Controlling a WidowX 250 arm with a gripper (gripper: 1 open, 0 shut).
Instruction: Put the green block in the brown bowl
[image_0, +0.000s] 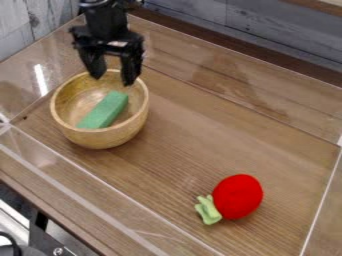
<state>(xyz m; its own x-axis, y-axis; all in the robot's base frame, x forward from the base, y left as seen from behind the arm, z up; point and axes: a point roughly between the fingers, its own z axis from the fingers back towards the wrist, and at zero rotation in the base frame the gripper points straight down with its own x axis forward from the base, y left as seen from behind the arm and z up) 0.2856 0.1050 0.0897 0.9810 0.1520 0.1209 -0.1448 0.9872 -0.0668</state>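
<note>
The green block lies flat inside the brown bowl, slanting from lower left to upper right. The bowl stands at the left of the wooden table. My black gripper hangs above the bowl's far rim, open, with nothing between its fingers and apart from the block.
A red strawberry toy with green leaves lies near the front right. Clear plastic walls ring the wooden work surface. A grey plank wall runs along the back.
</note>
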